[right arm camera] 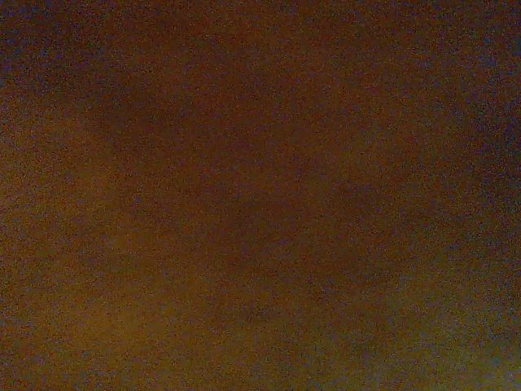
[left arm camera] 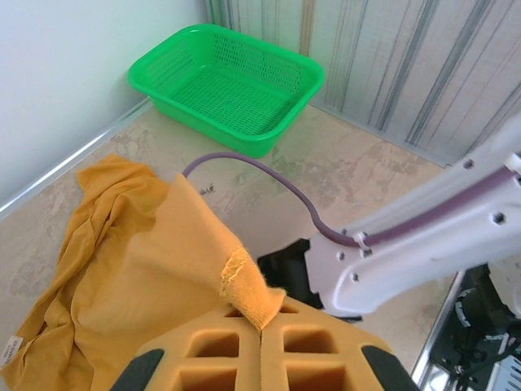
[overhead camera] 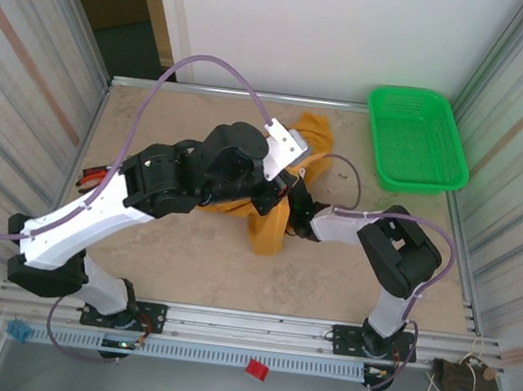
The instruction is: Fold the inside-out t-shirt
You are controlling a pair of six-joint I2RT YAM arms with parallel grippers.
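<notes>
My left gripper [left arm camera: 262, 330] clamped on raw t-shirt [left arm camera: 138, 269] edge; cloth light, limp, sagging away to its left. Fabric smothers my right gripper [overhead camera: 300, 207], can't tell its state. I'd pinch hems, not bulk.

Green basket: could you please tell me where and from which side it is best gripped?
Probably the near rim of the green basket, from above, one finger inside and one outside: it sits upright, open and empty, and its thin rim is exposed on that side.
</notes>
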